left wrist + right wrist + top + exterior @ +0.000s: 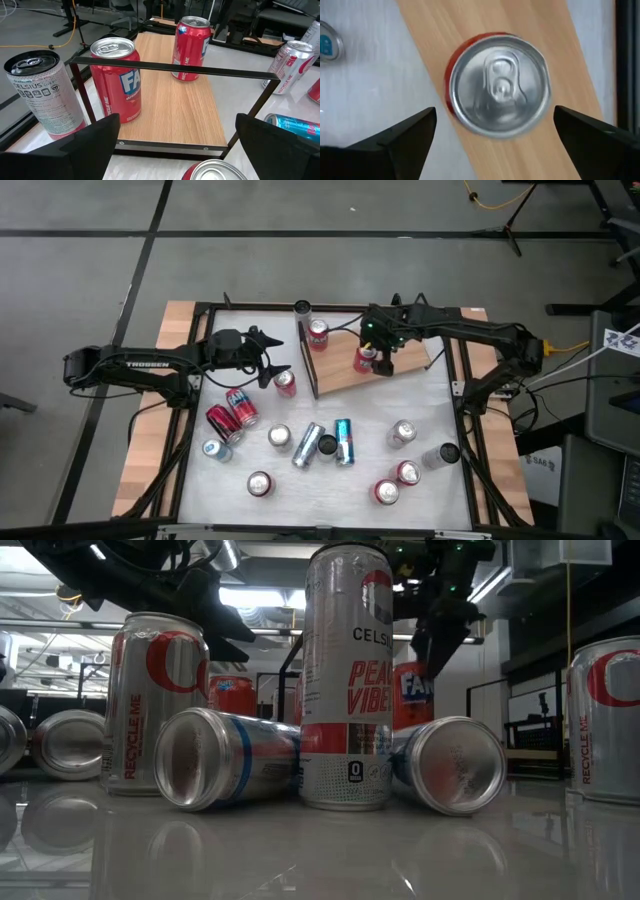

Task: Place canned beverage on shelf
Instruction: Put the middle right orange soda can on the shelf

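Red can [498, 85] upright on shelf [555, 30], directly under right gripper [495, 135], fingers spread wide. Left gripper [175, 145] open too.

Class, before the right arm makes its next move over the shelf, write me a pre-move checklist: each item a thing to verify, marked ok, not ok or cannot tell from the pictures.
1. Red can stands upright on the shelf: ok, its lid faces the right wrist camera squarely.
2. Right gripper open, fingers clear of the can on both sides: ok.
3. Can fully on the board: ok, though it stands close to one long edge.
4. Other can on the shelf, the Fanta can, upright and apart from it: ok.
5. Left gripper out of the way, open, by the shelf's rail: ok.
6. Clearance of the right gripper above the can: cannot tell.
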### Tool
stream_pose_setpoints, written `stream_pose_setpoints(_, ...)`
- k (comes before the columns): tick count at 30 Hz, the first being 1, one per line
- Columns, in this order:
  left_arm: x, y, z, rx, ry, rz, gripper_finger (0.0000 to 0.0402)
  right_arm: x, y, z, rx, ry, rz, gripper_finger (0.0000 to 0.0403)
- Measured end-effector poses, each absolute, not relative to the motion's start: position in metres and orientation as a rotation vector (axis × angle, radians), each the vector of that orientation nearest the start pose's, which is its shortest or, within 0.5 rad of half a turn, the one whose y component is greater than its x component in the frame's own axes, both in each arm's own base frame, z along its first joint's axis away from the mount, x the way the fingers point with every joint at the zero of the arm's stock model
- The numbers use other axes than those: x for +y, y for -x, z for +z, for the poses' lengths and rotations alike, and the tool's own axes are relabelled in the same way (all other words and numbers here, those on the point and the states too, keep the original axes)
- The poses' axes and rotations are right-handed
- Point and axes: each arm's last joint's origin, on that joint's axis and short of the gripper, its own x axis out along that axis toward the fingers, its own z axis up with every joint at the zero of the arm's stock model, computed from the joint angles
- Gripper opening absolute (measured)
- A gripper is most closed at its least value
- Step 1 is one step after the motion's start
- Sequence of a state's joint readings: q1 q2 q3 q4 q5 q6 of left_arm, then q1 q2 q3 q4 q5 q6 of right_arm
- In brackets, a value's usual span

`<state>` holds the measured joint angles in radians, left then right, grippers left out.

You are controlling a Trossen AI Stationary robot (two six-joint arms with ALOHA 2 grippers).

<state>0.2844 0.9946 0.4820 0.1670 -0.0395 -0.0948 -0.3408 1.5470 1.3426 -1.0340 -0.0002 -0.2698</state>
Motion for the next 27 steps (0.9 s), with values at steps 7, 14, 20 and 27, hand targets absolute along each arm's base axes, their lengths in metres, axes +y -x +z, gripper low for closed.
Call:
stream_pose_setpoints(7, 0.060, -0.201, 0.224, 0.329, 0.135, 0.337, 0.0389, -0.092, -0.257, 0.303, 1.269, 0.042, -0.128, 0.0392)
stream_pose_setpoints(14, 0.060, -0.201, 0.224, 0.329, 0.135, 0.337, 0.0389, -0.083, -0.233, 0.277, 1.271, 0.048, -0.133, 0.0392)
stream_pose_setpoints(20, 0.060, -0.201, 0.224, 0.329, 0.135, 0.337, 0.0389, -0.079, -0.223, 0.243, 1.318, 0.028, -0.108, 0.0392)
stream_pose_setpoints(27, 0.060, -0.201, 0.224, 0.328, 0.135, 0.337, 0.0389, -0.077, -0.218, 0.223, 1.355, 0.028, -0.092, 0.0392)
